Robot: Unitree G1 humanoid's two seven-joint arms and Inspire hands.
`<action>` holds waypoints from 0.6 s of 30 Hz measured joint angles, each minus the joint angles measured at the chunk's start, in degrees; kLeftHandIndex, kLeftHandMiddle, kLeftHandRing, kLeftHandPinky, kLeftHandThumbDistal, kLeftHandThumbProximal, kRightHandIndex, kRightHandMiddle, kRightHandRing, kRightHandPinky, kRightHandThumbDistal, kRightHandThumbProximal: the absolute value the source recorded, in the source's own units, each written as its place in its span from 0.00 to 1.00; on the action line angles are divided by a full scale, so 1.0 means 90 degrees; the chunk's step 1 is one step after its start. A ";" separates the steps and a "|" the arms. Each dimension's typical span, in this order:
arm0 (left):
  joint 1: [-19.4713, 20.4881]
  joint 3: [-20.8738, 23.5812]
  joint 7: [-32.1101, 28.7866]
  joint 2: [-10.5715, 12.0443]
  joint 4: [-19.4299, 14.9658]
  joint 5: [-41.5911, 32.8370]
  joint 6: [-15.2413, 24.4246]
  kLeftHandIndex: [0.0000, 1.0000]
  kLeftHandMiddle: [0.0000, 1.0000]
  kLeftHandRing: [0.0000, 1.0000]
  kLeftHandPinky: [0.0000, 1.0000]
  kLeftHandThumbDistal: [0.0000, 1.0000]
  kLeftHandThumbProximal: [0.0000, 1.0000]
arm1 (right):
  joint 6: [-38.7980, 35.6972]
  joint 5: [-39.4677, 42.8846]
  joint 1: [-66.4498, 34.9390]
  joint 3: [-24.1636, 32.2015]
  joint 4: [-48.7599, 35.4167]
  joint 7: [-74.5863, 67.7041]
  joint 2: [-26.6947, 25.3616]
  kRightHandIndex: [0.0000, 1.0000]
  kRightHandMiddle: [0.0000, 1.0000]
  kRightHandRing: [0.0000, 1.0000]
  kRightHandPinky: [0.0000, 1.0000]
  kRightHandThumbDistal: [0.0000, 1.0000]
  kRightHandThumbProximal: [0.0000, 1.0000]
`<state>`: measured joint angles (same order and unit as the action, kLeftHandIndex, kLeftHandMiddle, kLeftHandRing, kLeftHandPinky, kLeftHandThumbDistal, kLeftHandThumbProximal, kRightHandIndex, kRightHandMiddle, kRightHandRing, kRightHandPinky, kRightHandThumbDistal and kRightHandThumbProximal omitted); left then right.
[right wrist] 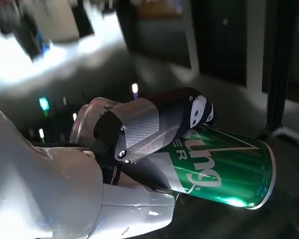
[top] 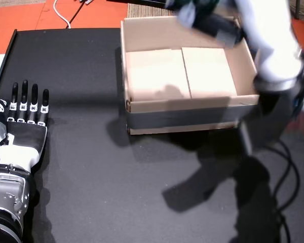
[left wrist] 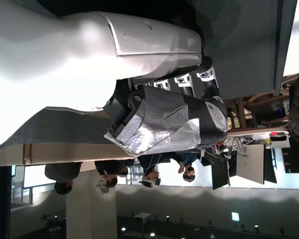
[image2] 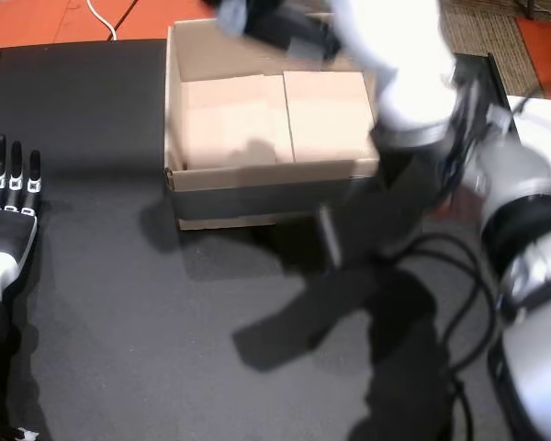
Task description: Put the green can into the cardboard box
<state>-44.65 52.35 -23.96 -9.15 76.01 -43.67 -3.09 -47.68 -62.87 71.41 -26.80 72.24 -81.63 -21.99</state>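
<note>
The green can (right wrist: 219,169) with white lettering lies in my right hand (right wrist: 144,132), whose fingers wrap around it in the right wrist view. In both head views that hand (top: 205,20) (image2: 275,28) is a blur over the far rim of the open cardboard box (top: 129,61) (image2: 174,110); the can itself is hard to make out there. The box's floor of two flaps holds nothing. My left hand (top: 23,119) (image2: 5,197) lies flat on the black table at the left, fingers straight and apart, holding nothing. It appears also in the left wrist view (left wrist: 174,114).
The black table (top: 91,177) has a raised edge at the left. Shadows of cables (image2: 459,276) fall on the table at the right beside my right arm. Orange floor and a white cable (top: 61,12) lie beyond the far edge. Several people stand in the room in the left wrist view.
</note>
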 measured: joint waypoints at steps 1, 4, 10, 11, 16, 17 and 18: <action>-0.0001 0.0003 0.0010 0.0010 0.0000 -0.0001 0.0000 0.50 0.51 0.63 0.75 0.00 0.55 | 0.0054 0.0025 0.0079 -0.0024 0.0068 0.0058 -0.0023 0.00 0.00 0.02 0.22 0.33 0.30; -0.0017 -0.0001 0.0041 0.0035 -0.0002 0.0001 0.0011 0.51 0.53 0.64 0.76 0.00 0.59 | 0.0352 0.0161 0.0099 -0.0091 0.0253 0.0429 -0.0034 0.00 0.00 0.03 0.19 0.20 0.37; -0.0016 -0.0004 0.0030 0.0023 -0.0003 0.0007 0.0010 0.51 0.52 0.64 0.78 0.00 0.58 | 0.0793 0.0836 0.0311 0.0076 0.0533 0.1995 -0.0033 0.00 0.01 0.07 0.21 0.22 0.23; -0.0014 -0.0004 0.0025 0.0022 -0.0003 0.0007 0.0010 0.51 0.52 0.64 0.78 0.00 0.58 | 0.0895 0.0958 0.0417 0.0108 0.0574 0.2323 -0.0035 0.01 0.03 0.08 0.21 0.22 0.24; -0.0015 -0.0012 0.0016 0.0044 -0.0003 0.0021 0.0027 0.50 0.53 0.63 0.76 0.00 0.57 | 0.1725 0.1564 0.0833 0.0331 0.0618 0.4412 0.0021 0.00 0.00 0.05 0.23 0.16 0.18; -0.0016 -0.0012 0.0017 0.0057 -0.0003 0.0022 0.0034 0.51 0.53 0.64 0.76 0.00 0.57 | 0.1916 0.1675 0.0847 0.0352 0.0627 0.4870 0.0032 0.00 0.00 0.04 0.23 0.15 0.18; -0.0018 -0.0013 0.0017 0.0065 -0.0004 0.0022 0.0044 0.51 0.53 0.64 0.76 0.00 0.57 | 0.2071 0.1749 0.0848 0.0365 0.0635 0.5304 0.0050 0.00 0.00 0.03 0.22 0.16 0.17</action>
<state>-44.81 52.23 -23.81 -8.57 75.98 -43.48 -2.70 -29.04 -47.13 79.04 -23.52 77.95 -33.90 -21.53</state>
